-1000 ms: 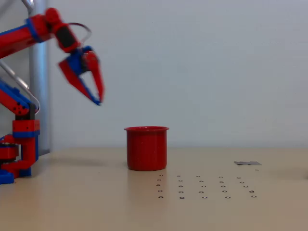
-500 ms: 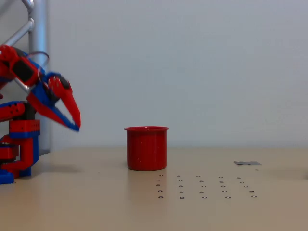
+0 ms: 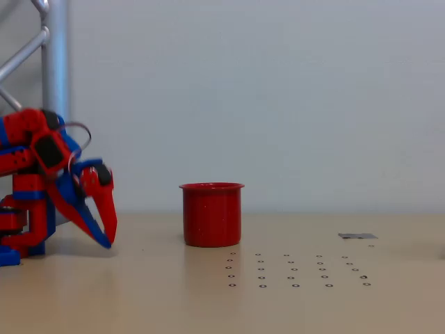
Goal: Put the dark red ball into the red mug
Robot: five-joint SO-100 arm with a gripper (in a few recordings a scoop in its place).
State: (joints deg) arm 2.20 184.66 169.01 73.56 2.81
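Note:
In the fixed view the red mug (image 3: 212, 214) stands upright on the beige table, a little left of centre. The dark red ball is out of view. My red-and-blue gripper (image 3: 108, 241) hangs low at the left, its tips pointing down just above the table, well to the left of the mug. The two claws meet at their tips and nothing shows between them.
The arm's base (image 3: 21, 233) and a metal pole (image 3: 54, 83) stand at the far left. A grid of small rings (image 3: 295, 271) marks the table (image 3: 139, 299) in front of and right of the mug. A small grey patch (image 3: 357, 236) lies at the right.
The gripper has swung down and to the left, from high above the table to just over its surface near the arm's base. The mug has not moved.

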